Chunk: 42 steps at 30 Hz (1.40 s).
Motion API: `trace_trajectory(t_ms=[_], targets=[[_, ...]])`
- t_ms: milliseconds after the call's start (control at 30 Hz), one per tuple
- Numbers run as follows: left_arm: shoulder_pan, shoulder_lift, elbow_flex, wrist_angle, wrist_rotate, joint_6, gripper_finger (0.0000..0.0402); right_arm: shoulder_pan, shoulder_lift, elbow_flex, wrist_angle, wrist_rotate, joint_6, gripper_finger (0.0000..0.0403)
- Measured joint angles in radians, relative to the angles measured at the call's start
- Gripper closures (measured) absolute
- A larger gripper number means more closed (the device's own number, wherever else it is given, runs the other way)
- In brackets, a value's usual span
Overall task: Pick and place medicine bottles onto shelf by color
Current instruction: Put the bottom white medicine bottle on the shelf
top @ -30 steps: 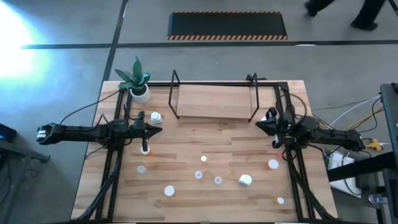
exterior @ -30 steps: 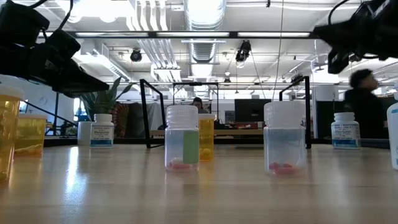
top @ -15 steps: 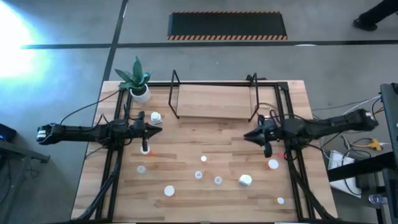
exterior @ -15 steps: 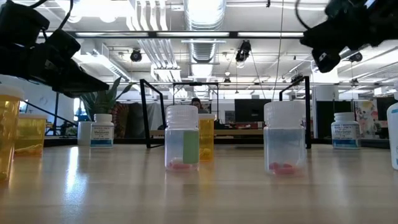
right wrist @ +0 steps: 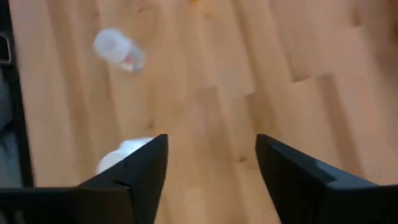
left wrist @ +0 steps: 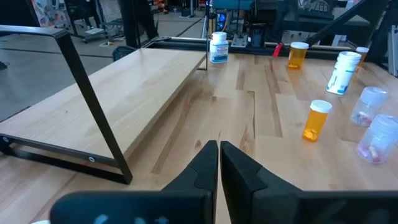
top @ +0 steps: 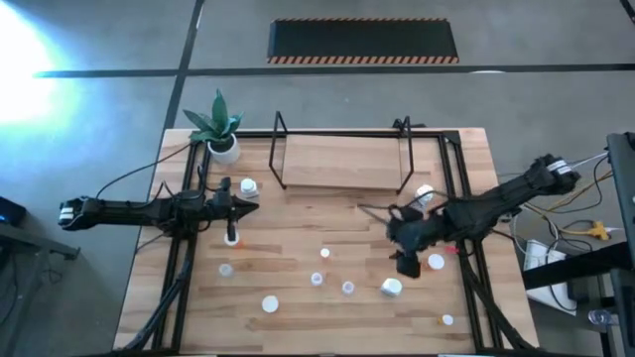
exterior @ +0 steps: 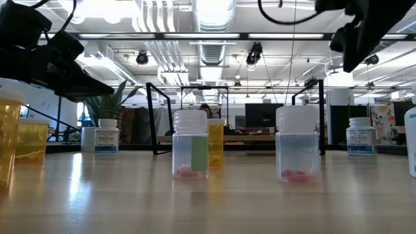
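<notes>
Pale wood shelf (top: pixel 342 162) lies at twelve o'clock on the table (top: pixel 298 248), long axis running nine to three, nothing on it. Medicine bottles (top: pixel 347 287) stand upright, caps up, scattered toward six. Right gripper (top: pixel 405 260) hovers around four o'clock, jaws spread wide and empty. Left gripper (top: pixel 248 206) waits at nine, jaws pressed together, holding nothing.
</notes>
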Motion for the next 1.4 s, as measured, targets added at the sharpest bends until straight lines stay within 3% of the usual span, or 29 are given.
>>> trace_trajectory(t_ms=[267,567,867,1067,1233,1400], targets=[[0.000,0.000,0.000,0.000,0.000,0.000,0.0402,0.158,0.199,0.140,-0.042,0.009,0.207,0.0093],[0.000,0.000,0.000,0.000,0.000,0.000,0.0402,0.225,0.387,0.246,-0.178,0.021,0.330,0.0087],[0.000,0.000,0.000,0.000,0.000,0.000,0.0402,0.231,0.466,0.248,-0.166,-0.010,0.317,0.0119],[0.000,0.000,0.000,0.000,0.000,0.000,0.0402,0.231,0.491,0.244,-0.163,-0.008,0.279,0.0180],[0.000,0.000,0.000,0.000,0.000,0.000,0.0402,0.226,0.484,0.243,-0.153,0.009,0.243,0.0235],[0.000,0.000,0.000,0.000,0.000,0.000,0.0402,0.160,0.443,0.277,-0.160,0.081,0.119,0.0241]])
